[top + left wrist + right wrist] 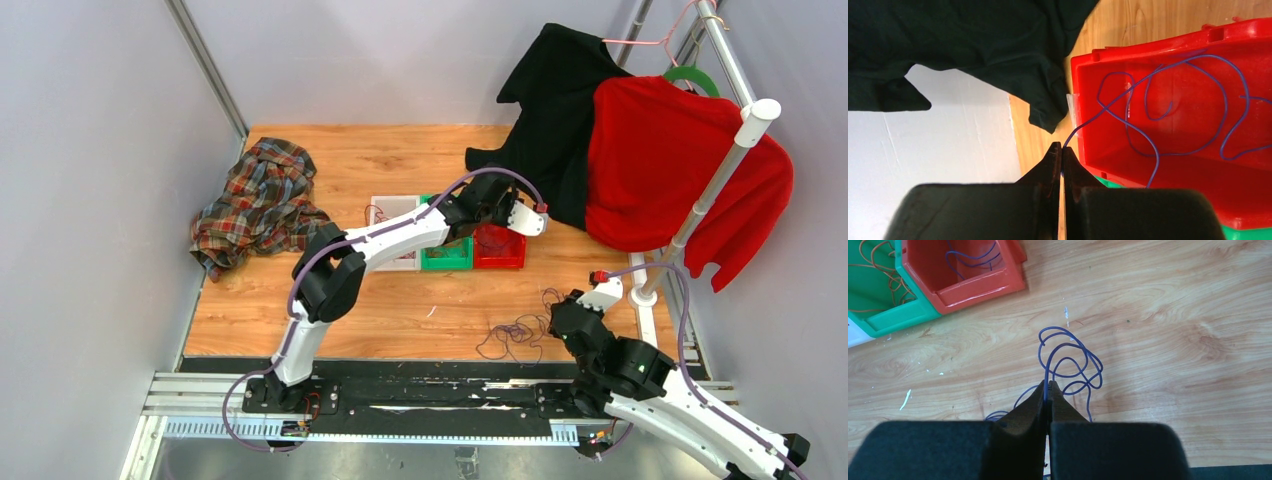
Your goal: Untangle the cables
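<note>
A purple cable lies looped in the red bin, and one end runs over the bin's rim into my left gripper, which is shut on it. In the top view this gripper hangs over the red bin. A second purple cable lies tangled on the wooden table, and my right gripper is shut on one strand of it. The top view shows that tangle just left of my right gripper. An orange-yellow cable lies in the green bin. A thin red cable shows at the white bin.
A plaid shirt lies at the table's far left. A black garment and a red sweater hang from a white rack at the back right. The rack's base stands close to my right arm.
</note>
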{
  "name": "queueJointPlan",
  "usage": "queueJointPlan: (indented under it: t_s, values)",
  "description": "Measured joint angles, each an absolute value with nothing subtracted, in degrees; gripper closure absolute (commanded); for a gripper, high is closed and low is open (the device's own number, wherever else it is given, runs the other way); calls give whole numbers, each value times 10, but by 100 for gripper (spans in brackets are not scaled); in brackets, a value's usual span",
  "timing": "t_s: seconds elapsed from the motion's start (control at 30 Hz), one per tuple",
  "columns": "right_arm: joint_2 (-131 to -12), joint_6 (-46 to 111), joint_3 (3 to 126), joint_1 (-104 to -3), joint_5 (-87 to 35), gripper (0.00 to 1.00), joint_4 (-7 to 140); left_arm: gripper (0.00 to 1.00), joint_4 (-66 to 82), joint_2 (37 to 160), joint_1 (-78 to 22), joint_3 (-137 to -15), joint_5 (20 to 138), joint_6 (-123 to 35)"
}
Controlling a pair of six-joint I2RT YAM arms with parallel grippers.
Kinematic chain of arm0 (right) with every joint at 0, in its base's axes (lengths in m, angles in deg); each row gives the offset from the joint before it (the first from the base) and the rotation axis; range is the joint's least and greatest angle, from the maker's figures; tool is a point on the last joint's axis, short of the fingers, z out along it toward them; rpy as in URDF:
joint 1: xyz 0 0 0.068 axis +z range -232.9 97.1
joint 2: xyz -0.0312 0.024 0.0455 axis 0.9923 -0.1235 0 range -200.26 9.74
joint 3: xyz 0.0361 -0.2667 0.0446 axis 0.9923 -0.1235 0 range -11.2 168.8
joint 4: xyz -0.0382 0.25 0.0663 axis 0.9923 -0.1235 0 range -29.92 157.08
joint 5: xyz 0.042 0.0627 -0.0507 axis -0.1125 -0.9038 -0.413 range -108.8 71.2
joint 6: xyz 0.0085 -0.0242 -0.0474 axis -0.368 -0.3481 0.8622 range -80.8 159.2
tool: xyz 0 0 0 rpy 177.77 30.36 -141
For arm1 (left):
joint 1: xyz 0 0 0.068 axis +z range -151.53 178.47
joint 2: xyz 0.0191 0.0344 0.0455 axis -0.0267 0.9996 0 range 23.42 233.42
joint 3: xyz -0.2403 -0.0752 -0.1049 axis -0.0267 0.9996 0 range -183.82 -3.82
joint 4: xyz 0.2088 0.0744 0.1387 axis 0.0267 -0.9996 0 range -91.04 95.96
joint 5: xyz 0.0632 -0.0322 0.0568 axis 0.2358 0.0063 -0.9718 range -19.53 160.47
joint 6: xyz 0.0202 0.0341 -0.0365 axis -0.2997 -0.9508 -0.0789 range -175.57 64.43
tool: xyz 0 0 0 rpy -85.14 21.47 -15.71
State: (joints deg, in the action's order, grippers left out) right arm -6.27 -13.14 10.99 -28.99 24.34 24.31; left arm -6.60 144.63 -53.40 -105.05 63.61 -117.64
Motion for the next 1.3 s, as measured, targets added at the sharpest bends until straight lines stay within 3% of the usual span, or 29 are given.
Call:
queueJointPlan:
  t_s: [0.1,0.4,0.43,0.5,0.6,0.63,0.67,0.8,1.1,1.3]
  values:
    - [-63,-136,110,-290,244,99,238,99,-72,1447,-534,-1052,646,-1168]
    - [-64,-140,115,-290,251,99,233,72,-184,1497,-524,-1174,734,-1092]
    - [-64,-140,117,-290,251,99,232,66,-205,1497,-519,-1183,756,-1081]
    - [-64,-141,120,-290,252,99,232,41,-234,1496,-512,-1194,789,-1070]
    - [-65,-142,129,-290,252,99,231,21,-289,1493,-503,-1197,836,-1059]
    - [-67,-142,133,-290,252,99,231,9,-306,1491,-498,-1197,848,-1058]
    - [-70,-141,138,-290,252,99,231,5,-321,1489,-495,-1197,859,-1056]
    - [-76,-134,161,-290,250,99,241,0,-370,1474,-489,-1202,907,-1037]
    - [-82,-66,179,-290,198,99,359,2,-408,1322,-490,-1186,1025,-968]
    - [-145,-19,239,-290,165,99,438,2,-406,1225,-533,-1120,1071,-891]
